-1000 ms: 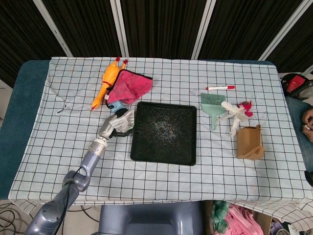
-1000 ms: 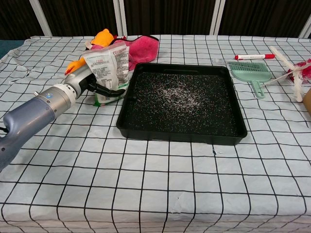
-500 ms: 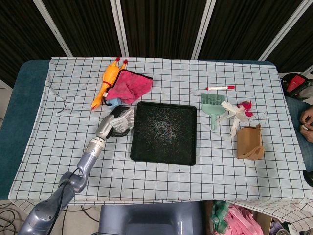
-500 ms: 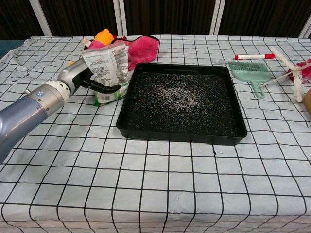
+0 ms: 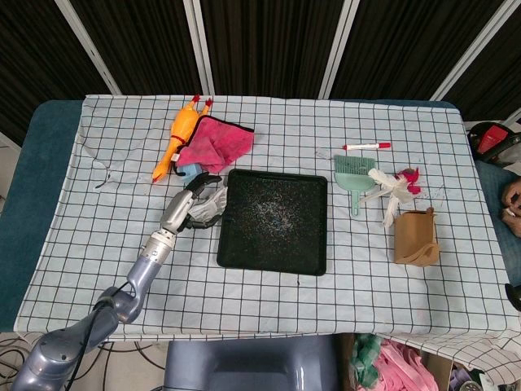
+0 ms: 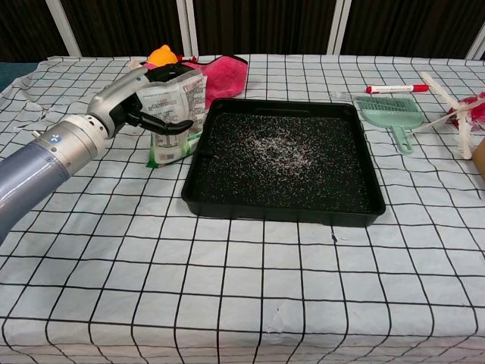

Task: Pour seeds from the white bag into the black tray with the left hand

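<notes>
Between open left hand (image 6: 127, 106) fingers, white bag (image 6: 176, 115) upright, long axis vertical, beside black tray (image 6: 227, 203).

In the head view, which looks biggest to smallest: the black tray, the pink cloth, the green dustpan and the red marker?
1. Black tray, clearly the largest.
2. Pink cloth.
3. Green dustpan, handle included.
4. Red marker, smallest: about as long as the dustpan is wide, but far thinner.
</notes>
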{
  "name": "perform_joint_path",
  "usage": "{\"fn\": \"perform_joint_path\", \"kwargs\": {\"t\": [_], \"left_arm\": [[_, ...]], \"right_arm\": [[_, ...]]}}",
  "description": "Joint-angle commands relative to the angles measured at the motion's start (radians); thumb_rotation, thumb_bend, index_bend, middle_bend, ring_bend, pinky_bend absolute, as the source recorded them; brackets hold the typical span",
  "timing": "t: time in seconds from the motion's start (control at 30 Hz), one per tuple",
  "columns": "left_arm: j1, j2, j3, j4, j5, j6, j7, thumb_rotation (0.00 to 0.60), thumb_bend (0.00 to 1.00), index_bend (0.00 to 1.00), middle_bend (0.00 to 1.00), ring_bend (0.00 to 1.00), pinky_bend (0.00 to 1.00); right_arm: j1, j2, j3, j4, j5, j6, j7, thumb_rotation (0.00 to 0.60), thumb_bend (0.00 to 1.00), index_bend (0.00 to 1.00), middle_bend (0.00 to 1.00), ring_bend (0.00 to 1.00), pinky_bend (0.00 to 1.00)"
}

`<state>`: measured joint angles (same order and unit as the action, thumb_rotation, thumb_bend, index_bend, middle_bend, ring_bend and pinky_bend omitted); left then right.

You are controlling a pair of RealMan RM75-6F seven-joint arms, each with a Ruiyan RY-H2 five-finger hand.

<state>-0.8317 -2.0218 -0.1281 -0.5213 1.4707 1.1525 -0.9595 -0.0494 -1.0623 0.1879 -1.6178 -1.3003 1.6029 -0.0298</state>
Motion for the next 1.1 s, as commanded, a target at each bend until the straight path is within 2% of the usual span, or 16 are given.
{"fn": "perform_joint_path", "kwargs": {"t": [0.03,0.17,0.3,0.5,0.73,0.9,1.0,1.1], "left_arm": [[0.03,0.061,0.0,-0.12,0.012,0.063,0.072,0.6,0.3,0.15,0.11,0.0,0.06],[0.069,0.144,-0.004,-0.299,0.013,0.115,0.179,0.6,0.3,0.13,0.09,0.0,0.05],[0.102,0.238,-0.005,-0.484,0.001,0.124,0.303,0.6,0.3,0.12,0.07,0.0,0.04],[0.156,0.394,-0.011,-0.777,-0.011,0.156,0.471,0.6,0.3,0.14,0.08,0.0,0.04],[0.214,0.631,-0.031,-1.082,-0.091,0.176,0.963,0.6,0.3,0.19,0.11,0.0,0.04],[0.259,0.748,-0.011,-1.197,-0.121,0.2,1.169,0.6,0.3,0.2,0.15,0.0,0.04],[0.305,0.825,0.016,-1.267,-0.146,0.217,1.243,0.6,0.3,0.2,0.17,0.0,0.04],[0.354,0.895,0.047,-1.317,-0.163,0.232,1.265,0.6,0.3,0.19,0.15,0.0,0.04]], "right_arm": [[-0.001,0.001,0.0,-0.001,0.001,0.0,0.001,0.6,0.19,0.27,0.04,0.15,0.28],[-0.002,0.001,0.001,-0.003,0.001,0.002,0.001,0.6,0.19,0.27,0.04,0.15,0.29],[-0.003,0.002,-0.001,-0.007,-0.003,0.005,-0.002,0.6,0.19,0.27,0.04,0.15,0.29],[-0.004,0.003,-0.003,-0.015,-0.01,0.009,-0.007,0.6,0.19,0.27,0.04,0.15,0.29],[-0.004,0.004,-0.006,-0.018,-0.011,0.006,-0.013,0.6,0.19,0.27,0.04,0.15,0.29],[-0.002,0.008,-0.011,-0.024,-0.012,-0.004,-0.024,0.6,0.19,0.27,0.04,0.15,0.28],[0.001,0.013,-0.017,-0.028,-0.014,-0.015,-0.031,0.6,0.19,0.27,0.04,0.15,0.29],[0.005,0.012,-0.021,-0.027,-0.016,-0.023,-0.04,0.6,0.19,0.27,0.04,0.15,0.28]]}}
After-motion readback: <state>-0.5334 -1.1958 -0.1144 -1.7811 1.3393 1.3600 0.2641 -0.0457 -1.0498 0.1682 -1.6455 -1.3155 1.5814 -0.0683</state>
